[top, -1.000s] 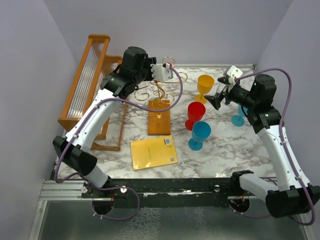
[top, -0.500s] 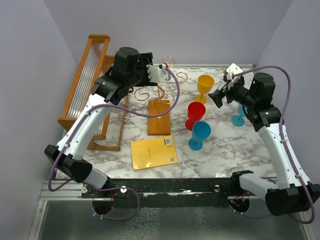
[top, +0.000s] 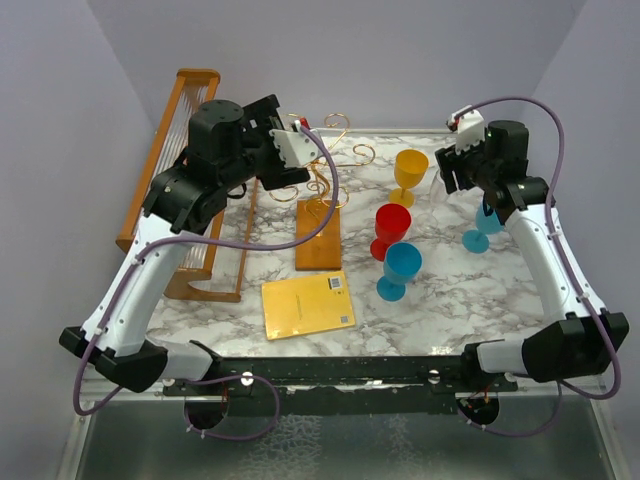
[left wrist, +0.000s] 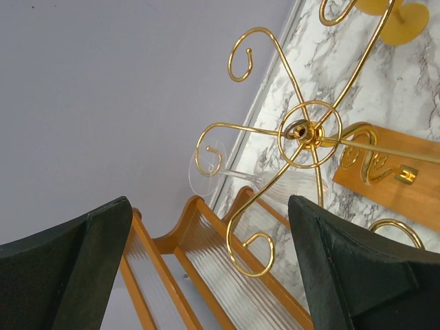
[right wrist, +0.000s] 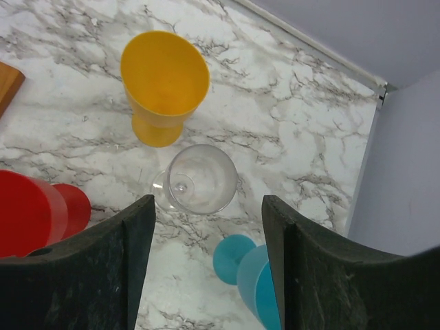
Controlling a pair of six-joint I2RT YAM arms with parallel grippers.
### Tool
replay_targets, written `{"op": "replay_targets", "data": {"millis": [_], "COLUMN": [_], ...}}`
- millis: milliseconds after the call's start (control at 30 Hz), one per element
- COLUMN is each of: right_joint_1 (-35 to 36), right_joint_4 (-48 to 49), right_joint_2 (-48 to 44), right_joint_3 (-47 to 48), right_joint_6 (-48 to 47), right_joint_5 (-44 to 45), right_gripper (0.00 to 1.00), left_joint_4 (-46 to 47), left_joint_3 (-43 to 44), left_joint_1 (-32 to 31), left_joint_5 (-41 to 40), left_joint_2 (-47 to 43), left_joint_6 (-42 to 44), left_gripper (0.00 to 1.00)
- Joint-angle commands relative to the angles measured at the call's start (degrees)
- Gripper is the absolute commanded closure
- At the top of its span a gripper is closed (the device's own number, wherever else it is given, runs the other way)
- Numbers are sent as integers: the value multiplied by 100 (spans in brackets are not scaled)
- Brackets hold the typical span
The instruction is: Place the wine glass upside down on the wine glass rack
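The gold wire wine glass rack (top: pixel 325 180) stands on its wooden base (top: pixel 318 235). In the left wrist view a clear wine glass (left wrist: pixel 210 165) hangs by its foot in a curl of the rack (left wrist: pixel 302 130), bowl downward. My left gripper (left wrist: pixel 210 206) is open and empty, drawn back left of the rack (top: pixel 290 150). A second clear wine glass (right wrist: pixel 199 179) stands upright on the marble. My right gripper (right wrist: pixel 207 206) hovers above it, open, its fingers (right wrist: pixel 137 261) clear of the glass.
A yellow goblet (top: pixel 410 170), a red one (top: pixel 392 225) and a blue one (top: pixel 402 265) stand mid-table. Another blue goblet (top: pixel 478 235) sits beside the right arm. A yellow booklet (top: pixel 308 303) lies in front. The large wooden frame (top: pixel 180 170) stands at the left.
My left gripper opened wide and pulled back left from the rack, leaving the glass hanging. The right arm swung back toward the far right corner and its jaws narrowed somewhat.
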Motion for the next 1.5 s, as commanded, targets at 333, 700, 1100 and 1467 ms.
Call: {"op": "replay_targets", "data": {"millis": [333, 700, 1100, 1467], "right_joint_1": [-46, -50, -64, -115], "right_joint_4": [-406, -401, -466, -484], "right_joint_2": [782, 1186, 1378, 1528], "right_joint_3": [414, 586, 690, 712], "right_joint_6": [127, 70, 24, -59], "right_joint_5": [739, 915, 930, 921], "right_gripper": [53, 63, 73, 81], "left_joint_4": [166, 199, 168, 189], "left_joint_3": [-157, -238, -259, -349], "left_joint_1": [-13, -18, -13, -18], "left_joint_5": [113, 71, 105, 123], "left_joint_2": [-376, -376, -362, -403], "left_joint_6": [-793, -741, -709, -710], "left_gripper": [1, 1, 1, 1]}}
